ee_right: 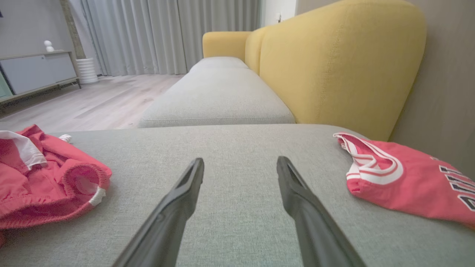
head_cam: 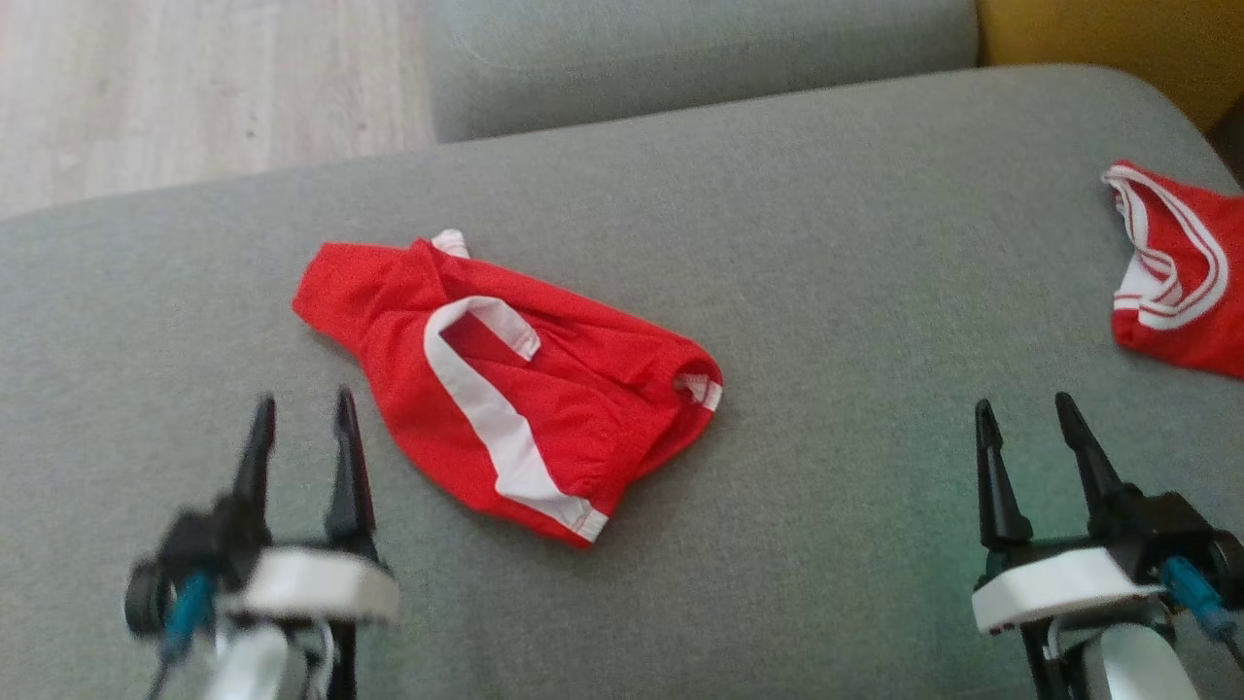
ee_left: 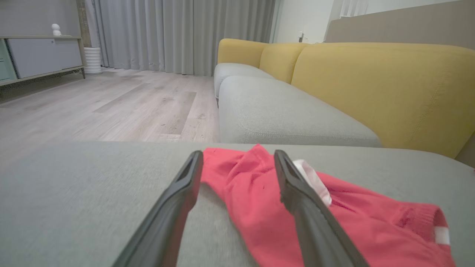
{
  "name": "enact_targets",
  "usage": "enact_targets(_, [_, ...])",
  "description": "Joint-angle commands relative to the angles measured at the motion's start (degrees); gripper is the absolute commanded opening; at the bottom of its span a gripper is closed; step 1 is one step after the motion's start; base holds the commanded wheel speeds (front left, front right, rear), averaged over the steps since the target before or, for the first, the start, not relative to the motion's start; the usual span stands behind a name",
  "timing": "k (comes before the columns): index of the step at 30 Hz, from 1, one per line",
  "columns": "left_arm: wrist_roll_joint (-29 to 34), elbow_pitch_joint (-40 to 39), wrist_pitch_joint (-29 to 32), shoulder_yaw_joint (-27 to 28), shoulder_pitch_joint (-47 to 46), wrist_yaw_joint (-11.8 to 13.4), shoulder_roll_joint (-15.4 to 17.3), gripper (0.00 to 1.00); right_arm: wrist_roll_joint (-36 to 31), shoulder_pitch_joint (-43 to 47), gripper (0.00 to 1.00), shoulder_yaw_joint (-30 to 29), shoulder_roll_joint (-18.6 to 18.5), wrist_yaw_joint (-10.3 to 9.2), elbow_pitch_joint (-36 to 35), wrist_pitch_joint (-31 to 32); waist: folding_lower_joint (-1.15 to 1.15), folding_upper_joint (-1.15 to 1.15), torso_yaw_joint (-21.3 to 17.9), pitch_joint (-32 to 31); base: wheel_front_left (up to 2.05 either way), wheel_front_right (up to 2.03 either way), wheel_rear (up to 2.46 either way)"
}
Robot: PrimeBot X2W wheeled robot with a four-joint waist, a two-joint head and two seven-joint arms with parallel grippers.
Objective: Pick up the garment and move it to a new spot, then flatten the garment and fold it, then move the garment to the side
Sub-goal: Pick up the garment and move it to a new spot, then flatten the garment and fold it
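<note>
The garment (head_cam: 515, 384) is a pair of red shorts with white side stripes, lying crumpled near the middle of the grey cushion (head_cam: 836, 243). My left gripper (head_cam: 301, 413) hovers open just left of the garment's near edge, holding nothing. In the left wrist view the garment (ee_left: 252, 200) lies just beyond and to the right of my open left gripper (ee_left: 237, 163). Far to the right of the garment, my right gripper (head_cam: 1020, 413) stands open over bare cushion. The right wrist view has the garment (ee_right: 44, 178) at the left, away from the empty right gripper (ee_right: 240, 165).
A red jersey with white trim (head_cam: 1181, 267) lies at the cushion's right edge, and the right wrist view shows that jersey (ee_right: 400, 178) too. A yellow sofa back (ee_right: 334, 63) rises behind it. Another grey cushion (head_cam: 680, 49) lies beyond, with wood floor (head_cam: 194, 87) to the left.
</note>
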Motion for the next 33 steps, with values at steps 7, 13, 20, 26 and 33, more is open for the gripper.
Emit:
enact_targets(7, [7.86, -10.17, -0.54, 5.28, 11.81, -1.82, -3.79, 1.00, 0.02, 1.97, 1.00, -0.12, -0.24, -0.04, -1.34, -0.78, 0.01, 0.00, 3.83, -3.50, 0.00, 0.00, 0.00])
enact_targets(13, [11.02, -11.17, -0.54, 7.46, 17.25, -3.77, -6.07, 1.00, 0.20, 3.54, 1.00, -0.67, -0.24, -0.04, -0.39, -0.78, 0.01, 0.00, 5.77, -4.92, 0.00, 0.00, 0.00])
enact_targets(20, [13.69, -10.33, -0.54, 9.76, 19.17, -6.42, -7.83, 1.00, 0.51, 4.48, 1.00, -0.12, -0.24, -0.04, 1.66, -0.78, 0.01, 0.00, 7.00, -5.88, 0.00, 0.00, 0.00])
enact_targets(26, [14.50, -9.54, -0.54, 11.51, 19.30, -7.52, -8.73, 1.00, 1.32, 4.83, 1.00, 0.76, -0.24, -0.04, 3.21, -0.78, 0.01, 0.00, 7.45, -6.15, 0.00, 0.00, 0.00])
enact_targets(33, [14.78, -9.28, -0.54, 11.87, 17.99, -8.85, -9.16, 1.00, 1.49, 3.97, 1.00, 1.52, -0.24, -0.04, 3.52, -0.78, 0.01, 0.00, 7.11, -5.84, 0.00, 0.00, 0.00])
